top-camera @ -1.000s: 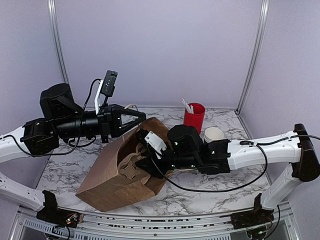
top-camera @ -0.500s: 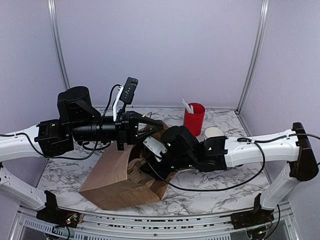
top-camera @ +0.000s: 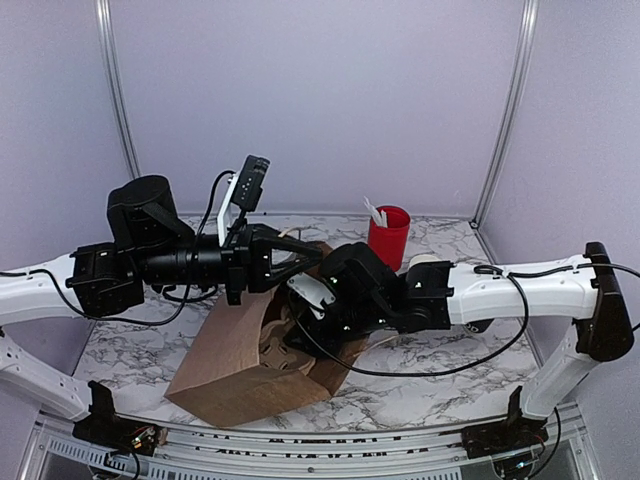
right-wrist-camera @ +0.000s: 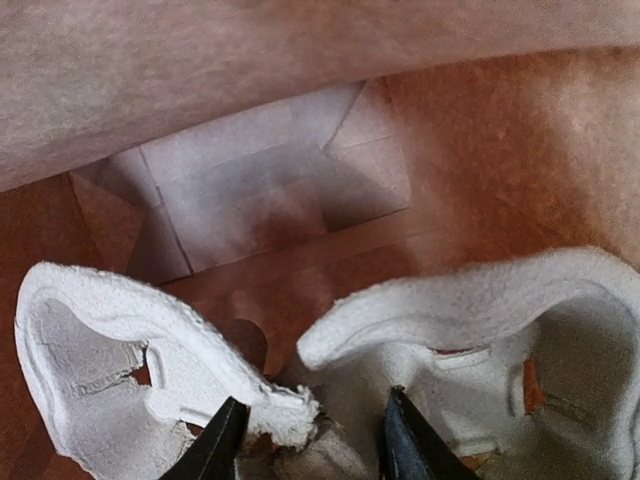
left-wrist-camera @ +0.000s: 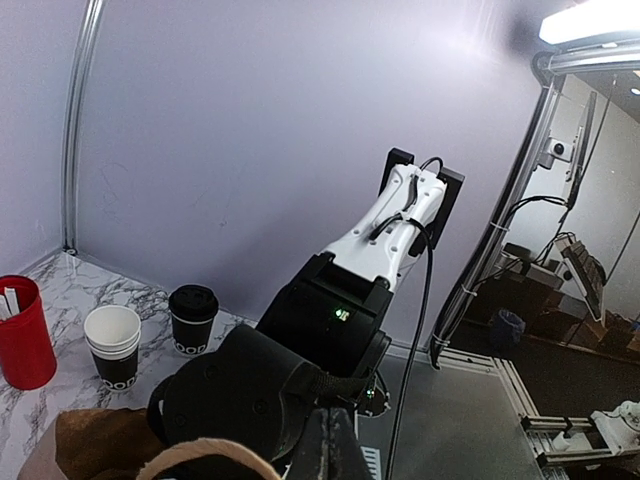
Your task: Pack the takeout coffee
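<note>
One takeout coffee (left-wrist-camera: 193,318), one cup stack (left-wrist-camera: 112,350), one red cup (left-wrist-camera: 22,335), far right. One bag (top-camera: 220,370): right claw (right-wrist-camera: 315,440) inside, clamping carrier (right-wrist-camera: 480,300). Left claw (left-wrist-camera: 330,445) together.

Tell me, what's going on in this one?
The left tool is closed at the top edge of the brown paper bag, apparently holding it open. The right tool reaches inside the bag, gripping a white moulded cup carrier. The takeout coffee, lid on, stands on the table at the back beside a stack of lidless cups, not yet packed.
</note>
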You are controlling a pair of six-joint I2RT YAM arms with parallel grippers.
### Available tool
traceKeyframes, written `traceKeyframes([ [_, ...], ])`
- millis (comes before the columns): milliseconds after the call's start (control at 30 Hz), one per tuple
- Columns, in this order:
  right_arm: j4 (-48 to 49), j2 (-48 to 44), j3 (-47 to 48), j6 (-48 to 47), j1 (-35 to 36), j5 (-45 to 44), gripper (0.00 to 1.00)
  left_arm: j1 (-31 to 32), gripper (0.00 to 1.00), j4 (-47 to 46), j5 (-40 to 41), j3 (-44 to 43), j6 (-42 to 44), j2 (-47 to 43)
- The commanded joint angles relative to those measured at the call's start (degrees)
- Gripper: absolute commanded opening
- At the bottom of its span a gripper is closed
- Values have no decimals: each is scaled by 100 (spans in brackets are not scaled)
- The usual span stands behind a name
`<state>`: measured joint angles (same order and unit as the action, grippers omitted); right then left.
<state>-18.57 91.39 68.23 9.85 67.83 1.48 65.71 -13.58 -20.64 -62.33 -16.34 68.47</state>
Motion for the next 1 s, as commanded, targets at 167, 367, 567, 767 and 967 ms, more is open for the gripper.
traceKeyframes([
  [167,-525,647,921,-136,222,-130,44,38,0,-524,-303,9,20,229],
  [367,-411,704,900,113,212,13,45,38,0,-814,-253,115,-19,192],
  [567,-174,597,822,184,164,503,45,23,0,-1086,-180,243,-45,194],
  [767,-380,598,959,190,212,459,45,23,27,-856,246,486,-226,-35],
  [967,-447,795,1129,187,248,531,45,21,62,-464,712,988,-429,-748],
])
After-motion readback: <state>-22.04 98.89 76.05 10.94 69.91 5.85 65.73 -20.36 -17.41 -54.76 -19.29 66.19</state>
